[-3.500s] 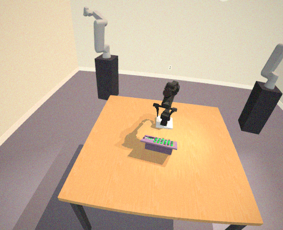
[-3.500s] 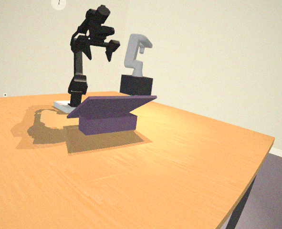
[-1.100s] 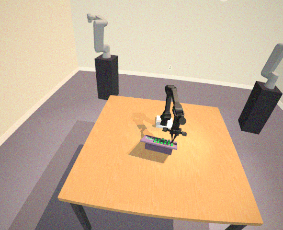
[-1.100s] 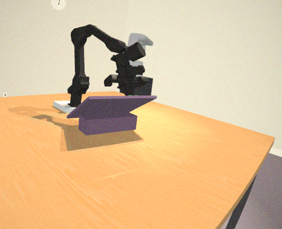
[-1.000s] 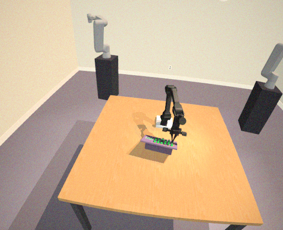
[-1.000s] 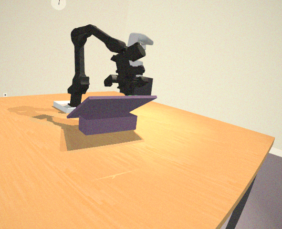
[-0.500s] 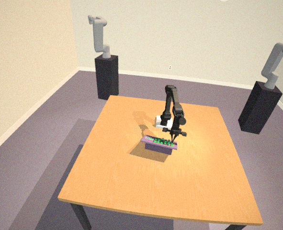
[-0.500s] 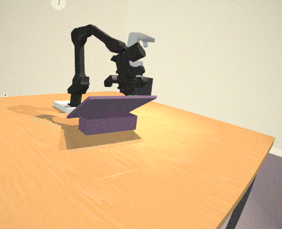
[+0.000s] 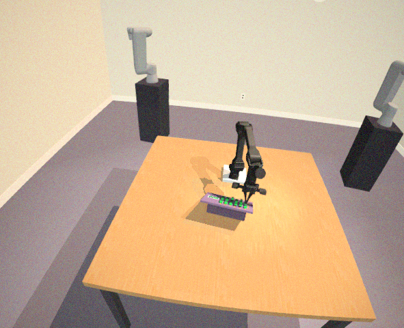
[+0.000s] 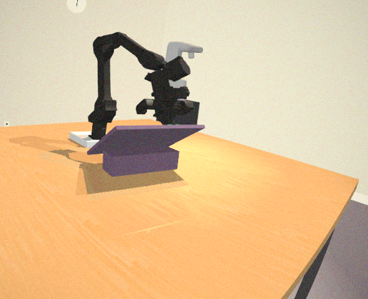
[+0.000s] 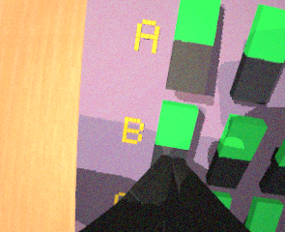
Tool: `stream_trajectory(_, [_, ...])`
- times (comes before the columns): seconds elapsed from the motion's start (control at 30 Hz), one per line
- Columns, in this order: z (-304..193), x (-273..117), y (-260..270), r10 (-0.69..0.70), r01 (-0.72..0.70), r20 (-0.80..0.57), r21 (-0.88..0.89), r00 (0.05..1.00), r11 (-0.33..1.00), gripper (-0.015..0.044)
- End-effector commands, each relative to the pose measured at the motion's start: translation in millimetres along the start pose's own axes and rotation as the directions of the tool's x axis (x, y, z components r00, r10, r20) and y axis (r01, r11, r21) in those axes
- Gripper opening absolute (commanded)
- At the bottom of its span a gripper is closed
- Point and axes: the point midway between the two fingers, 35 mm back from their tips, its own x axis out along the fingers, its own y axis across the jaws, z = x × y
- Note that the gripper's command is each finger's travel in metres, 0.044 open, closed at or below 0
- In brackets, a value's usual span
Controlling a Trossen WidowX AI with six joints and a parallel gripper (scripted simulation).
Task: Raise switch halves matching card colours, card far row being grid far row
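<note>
The purple switch panel (image 9: 205, 200) (image 10: 145, 139) (image 11: 105, 82) stands tilted on its block. My gripper (image 9: 246, 202) (image 11: 168, 165) is shut and empty, its tips low over the panel at row B's first switch (image 11: 177, 127). The tips cover part of that switch's dark grey near half; contact cannot be told. Row A's first switch (image 11: 192, 44) shows a green far half and a lighter, lit grey near half. Its neighbour (image 11: 264, 53) shows a darker near half. Row C is mostly hidden by the fingers. The card (image 9: 213, 197) is too small to read. In the exterior view the tips are hidden behind the panel.
The panel stands on a wooden table (image 9: 195, 261) (image 10: 209, 257) (image 11: 31, 116). The arm's white base (image 9: 226, 175) (image 10: 81, 139) is behind it. More switches stand close together beside the fingers. Two grey arms on black pedestals (image 9: 152, 109) (image 9: 370, 152) stand beyond the table.
</note>
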Motion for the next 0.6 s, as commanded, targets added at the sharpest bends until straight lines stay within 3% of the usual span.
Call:
stream_trajectory(0.0, [0,1,0,0.003,-0.003,-0.002,-0.005,1.0,1.0,0.0])
stream_trajectory(0.17, [0,-2,0,0.0,0.0,-0.001,0.0,1.0,1.0,0.0])
stream_trajectory(0.33, [2,-61,1,0.002,-0.003,-0.029,-0.005,1.0,1.0,0.0])
stream_trajectory(0.57, [1,-64,-1,0.002,-0.003,-0.031,-0.005,1.0,1.0,0.0])
